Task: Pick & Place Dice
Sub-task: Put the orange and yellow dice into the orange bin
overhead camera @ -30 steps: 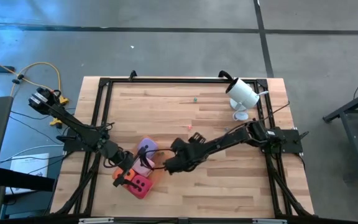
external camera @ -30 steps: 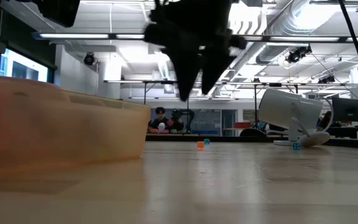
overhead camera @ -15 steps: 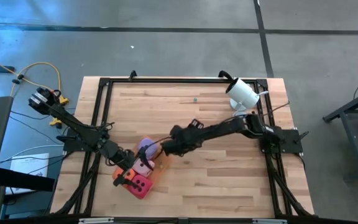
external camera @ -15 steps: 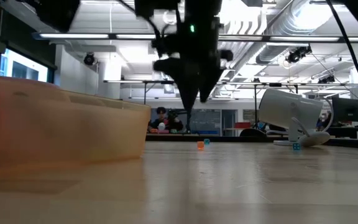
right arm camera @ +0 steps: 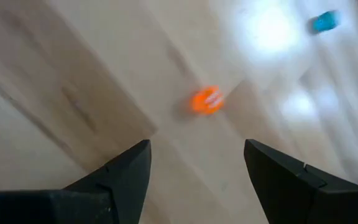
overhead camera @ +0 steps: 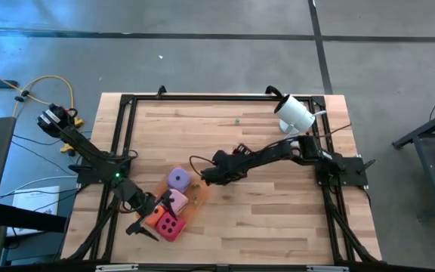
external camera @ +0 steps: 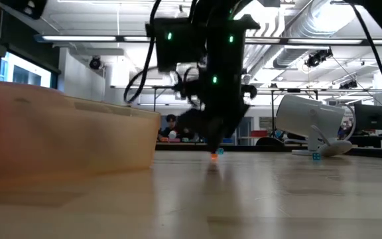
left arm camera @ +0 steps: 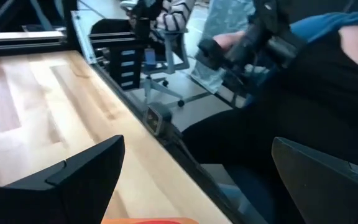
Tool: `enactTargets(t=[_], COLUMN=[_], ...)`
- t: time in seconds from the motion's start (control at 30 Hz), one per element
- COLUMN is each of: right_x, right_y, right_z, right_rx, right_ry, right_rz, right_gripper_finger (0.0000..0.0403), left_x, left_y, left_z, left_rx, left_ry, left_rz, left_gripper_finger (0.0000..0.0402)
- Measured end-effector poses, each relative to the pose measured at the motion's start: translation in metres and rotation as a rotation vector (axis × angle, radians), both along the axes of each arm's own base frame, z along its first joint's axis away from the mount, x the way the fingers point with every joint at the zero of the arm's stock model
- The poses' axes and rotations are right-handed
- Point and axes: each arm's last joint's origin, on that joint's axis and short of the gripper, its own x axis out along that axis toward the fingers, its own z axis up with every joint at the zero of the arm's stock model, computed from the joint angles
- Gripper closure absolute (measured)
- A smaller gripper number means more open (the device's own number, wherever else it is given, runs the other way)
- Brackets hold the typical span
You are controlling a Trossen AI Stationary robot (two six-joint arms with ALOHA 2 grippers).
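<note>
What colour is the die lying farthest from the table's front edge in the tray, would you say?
Purple die, lying in the tray; the high view shows it best.

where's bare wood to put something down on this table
Free: the wide strip between the right gripper and the table's near edge. Crowded: the orange tray with its dice beside the left gripper.

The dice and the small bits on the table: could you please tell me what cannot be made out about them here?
- Low view: the tray wall hides the dice in it.
- High view: pips on the tiny teal die are too small to count.
- Right wrist view: the orange speck beyond the open right gripper is too blurred to identify.
- Left wrist view: the open left gripper faces off the table; a reddish strip is cut off by the edge.
</note>
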Motion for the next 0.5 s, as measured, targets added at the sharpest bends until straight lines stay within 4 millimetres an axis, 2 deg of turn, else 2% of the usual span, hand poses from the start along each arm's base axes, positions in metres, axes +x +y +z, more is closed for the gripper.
enactTargets(t=[0.2, 0.33, 0.4, 0.5], right_x=[-0.013, -0.05, -0.074, -0.106], right_y=[0.007, 0.021, 0.028, 0.037], right_z=[0.055, 0.09, 0.093, 0.086], right_rx=[-0.083, -0.112, -0.115, -0.07], right_ry=[-0.156, -0.287, -0.357, -0.526], right_rz=[0.022, 0.009, -0.007, -0.017], right_gripper_finger=[0.0155, 0.0155, 0.0155, 0.0155], left_x=[-0.007, -0.007, -0.007, -0.006], left_y=[-0.008, -0.008, -0.008, -0.007], left_z=[-0.001, 0.0, 0.0, 0.0], left_rx=[0.01, 0.013, 0.013, 0.005], left_ry=[-0.005, -0.012, -0.012, -0.008], left_rz=[0.014, 0.063, 0.073, 0.081], left_gripper_finger=[0.0005, 0.0005, 0.0005, 0.0005])
